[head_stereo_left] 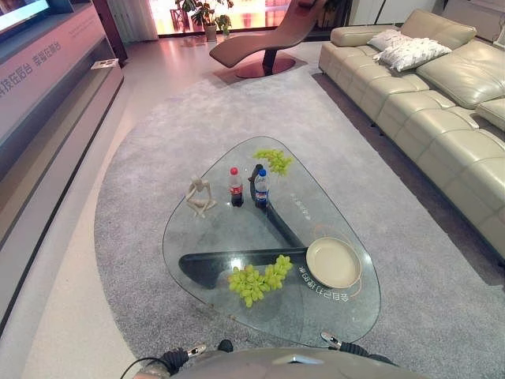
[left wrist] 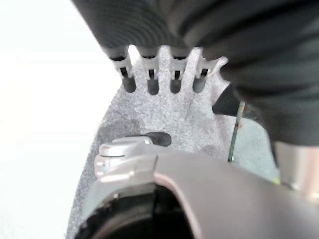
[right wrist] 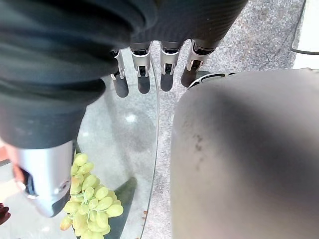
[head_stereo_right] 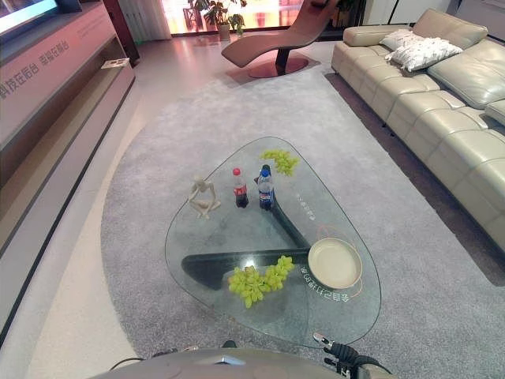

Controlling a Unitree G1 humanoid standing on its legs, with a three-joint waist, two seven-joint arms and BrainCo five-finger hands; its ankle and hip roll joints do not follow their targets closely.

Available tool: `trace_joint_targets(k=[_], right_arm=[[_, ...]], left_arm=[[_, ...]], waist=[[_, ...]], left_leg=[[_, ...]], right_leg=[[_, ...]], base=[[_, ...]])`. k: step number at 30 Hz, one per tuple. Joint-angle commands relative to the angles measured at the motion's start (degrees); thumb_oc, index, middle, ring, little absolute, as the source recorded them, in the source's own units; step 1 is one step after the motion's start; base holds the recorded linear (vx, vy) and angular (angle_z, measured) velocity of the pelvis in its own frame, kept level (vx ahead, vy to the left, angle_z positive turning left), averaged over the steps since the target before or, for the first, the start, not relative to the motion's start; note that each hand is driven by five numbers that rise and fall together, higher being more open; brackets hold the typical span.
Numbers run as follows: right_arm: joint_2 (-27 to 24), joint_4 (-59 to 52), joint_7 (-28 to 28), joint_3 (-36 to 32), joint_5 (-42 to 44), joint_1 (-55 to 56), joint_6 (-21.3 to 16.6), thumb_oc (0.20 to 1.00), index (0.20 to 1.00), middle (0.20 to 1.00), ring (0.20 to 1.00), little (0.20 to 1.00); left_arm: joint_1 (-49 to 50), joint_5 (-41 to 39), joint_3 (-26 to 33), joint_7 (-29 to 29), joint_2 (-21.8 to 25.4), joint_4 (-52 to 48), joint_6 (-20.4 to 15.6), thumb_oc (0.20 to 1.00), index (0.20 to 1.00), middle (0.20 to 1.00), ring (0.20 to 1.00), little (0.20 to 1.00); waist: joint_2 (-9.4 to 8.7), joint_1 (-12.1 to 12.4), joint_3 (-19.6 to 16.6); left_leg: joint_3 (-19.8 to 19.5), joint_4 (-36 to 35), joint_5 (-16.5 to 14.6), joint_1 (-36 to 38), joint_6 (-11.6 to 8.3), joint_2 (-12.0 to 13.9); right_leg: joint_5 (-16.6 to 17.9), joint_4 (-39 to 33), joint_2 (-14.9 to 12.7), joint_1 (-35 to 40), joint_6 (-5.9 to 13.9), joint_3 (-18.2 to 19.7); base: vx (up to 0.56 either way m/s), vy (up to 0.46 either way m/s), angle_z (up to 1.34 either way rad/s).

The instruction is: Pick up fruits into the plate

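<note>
Nothing is grasped yet: both hands hang low at the near edge of the glass tabletop [head_stereo_left: 237, 237], the left hand [left wrist: 159, 74] and the right hand [right wrist: 149, 69] each with fingers straight and relaxed, holding nothing. The step in hand looks to be the first reach, best aimed at the near grape bunch [head_stereo_left: 259, 279] at the near edge, just beside the plate [head_stereo_left: 333, 262]; closing around its stem end should keep loose grapes from dropping. Counted: two grape bunches, the second grape bunch [head_stereo_left: 274, 160] at the far edge; one plate; two bottles [head_stereo_left: 248, 188] and one figurine [head_stereo_left: 200, 196] mid-tabletop.
</note>
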Motion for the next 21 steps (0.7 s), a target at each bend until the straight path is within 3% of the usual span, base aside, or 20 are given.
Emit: trace_joint_targets(k=[1, 9, 12, 17, 21], right_arm=[[1.4, 1.3, 1.1, 2.2, 0.7, -3.8, 0.9, 1.0, 1.0, 1.0, 1.0, 1.0], [-0.1, -0.3, 1.5, 3.5, 2.2, -5.4, 1.3, 1.0, 1.0, 1.0, 1.0, 1.0], [-1.9, -2.4, 1.6, 5.3, 4.1, -7.6, 1.0, 1.0, 1.0, 1.0, 1.0, 1.0], [-4.4, -4.7, 2.2, 6.0, 5.1, -9.7, 0.7, 1.0, 1.0, 1.0, 1.0, 1.0], [-6.0, -7.0, 1.6, 6.9, 6.9, -11.6, 1.2, 1.0, 1.0, 1.0, 1.0, 1.0]], left_arm=[[-2.7, 2.0, -2.3, 1.3, 0.3, 1.5, -2.0, 1.0, 1.0, 1.0, 1.0, 1.0], [-6.4, 0.1, -5.3, 2.4, 0.9, -1.8, -6.1, 1.0, 1.0, 1.0, 1.0, 1.0], [-11.2, 4.6, -10.8, 6.1, 2.4, -6.5, -10.9, 1.0, 1.0, 1.0, 1.0, 1.0], [-16.3, 7.1, -15.4, 9.5, 4.5, -15.2, -10.2, 1.0, 1.0, 1.0, 1.0, 1.0], [-20.9, 9.4, -18.4, 12.0, 7.0, -24.7, -6.6, 1.0, 1.0, 1.0, 1.0, 1.0]], waist=[[-1.46, 0.4, 3.2], [-0.86, -0.1, 5.4], [0.2, -0.7, 8.1], [1.76, -1.6, 11.2], [3.05, -2.1, 13.5]], left_leg=[[3.8, 0.9, -7.8, 5.2, 2.54, -5.0], [3.6, 1.5, -7.2, 2.9, 2.2, -4.7], [2.7, 2.3, -6.3, -0.5, 2.04, -4.7], [1.5, 3.0, -5.5, -3.6, 1.86, -4.9], [0.4, 4.2, -5.0, -6.1, 1.46, -5.2]], right_leg=[[0.1, 3.1, 1.1, -1.8, -1.1, 5.3], [0.6, 3.5, 1.1, -4.4, -1.11, 5.5], [0.7, 5.0, 1.1, -8.4, -1.44, 5.5], [0.7, 6.3, 1.3, -11.6, -1.9, 5.6], [0.5, 7.4, 1.0, -14.0, -2.19, 5.3]], base=[[0.0, 0.0, 0.0], [-0.01, -0.006, -0.01], [-0.12, -0.017, 0.02], [-0.1, 0.027, 0.06], [-0.04, 0.031, 0.0]])
